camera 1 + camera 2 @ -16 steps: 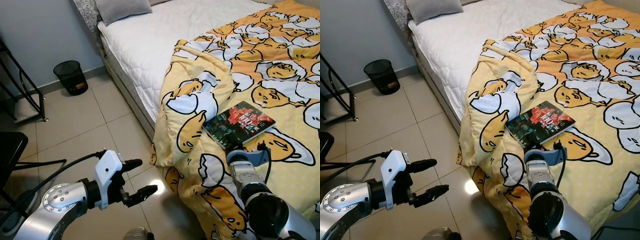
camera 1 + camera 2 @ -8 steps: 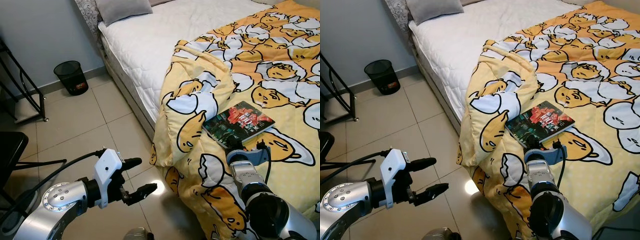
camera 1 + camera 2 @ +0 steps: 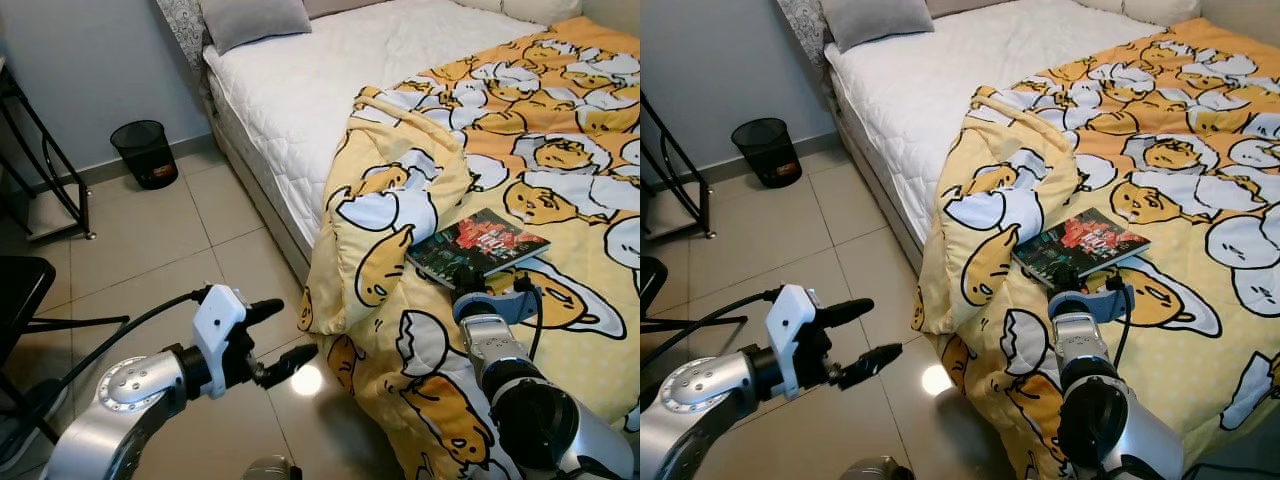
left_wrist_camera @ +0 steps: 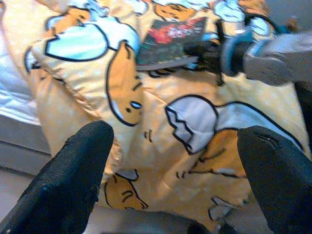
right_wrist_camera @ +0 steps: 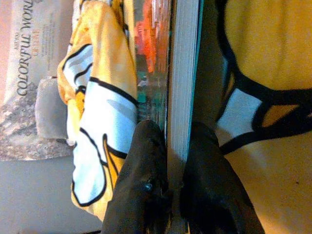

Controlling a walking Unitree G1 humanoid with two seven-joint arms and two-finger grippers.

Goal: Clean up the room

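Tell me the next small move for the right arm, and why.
Probably lift the book slightly off the blanket. The right end effector already pinches its near edge, fingers on either side, with that edge raised a little off the bed.

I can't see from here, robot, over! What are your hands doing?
Right gripper shut on book, on duvet. Left gripper open above floor. Nothing blocking.
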